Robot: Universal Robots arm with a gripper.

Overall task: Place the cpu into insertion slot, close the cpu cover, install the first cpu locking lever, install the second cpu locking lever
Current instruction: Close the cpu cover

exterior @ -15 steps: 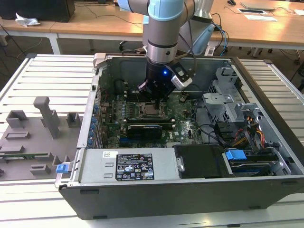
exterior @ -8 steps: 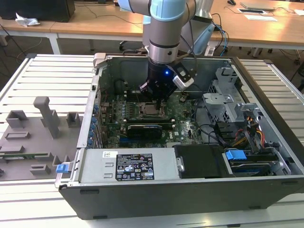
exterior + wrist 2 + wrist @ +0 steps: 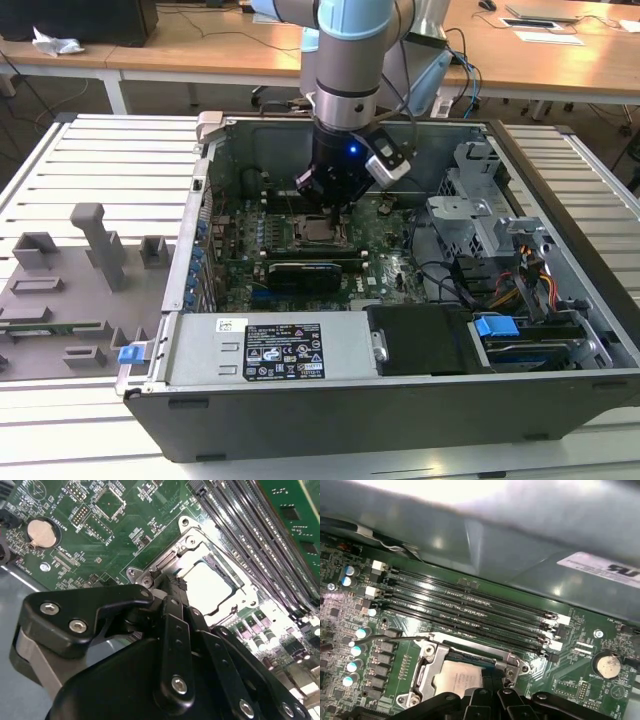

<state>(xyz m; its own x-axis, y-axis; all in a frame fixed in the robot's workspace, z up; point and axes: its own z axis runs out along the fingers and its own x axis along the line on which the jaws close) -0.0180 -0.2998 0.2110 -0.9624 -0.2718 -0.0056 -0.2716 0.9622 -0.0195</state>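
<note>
An open desktop computer case (image 3: 300,430) lies on its side on a slatted metal tabletop (image 3: 100,150), its green motherboard (image 3: 395,275) exposed. Four long memory slots (image 3: 470,605) run side by side, and a coin cell battery (image 3: 41,533) sits elsewhere on the board. Grey fixture blocks (image 3: 100,245) stand at the exterior view's left, with wooden desks (image 3: 200,45) behind.

Fig.: PC case (image 3: 400,420) lies open on counter (image 3: 100,150); fixture tray (image 3: 60,300) beside it, on the exterior view's left. Inside: motherboard (image 3: 390,270) on case floor, power supply (image 3: 270,350) along near wall, drive cage (image 3: 490,220) at the exterior view's right. Insertion slot (image 3: 318,232) approx. mid-board, w/ cpu (image 3: 210,582) in it; cpu cover (image 3: 247,597) apparently flat over cpu. Memory slots (image 3: 470,610) just beside slot. Pincer (image 3: 335,210) directly above slot.
</note>
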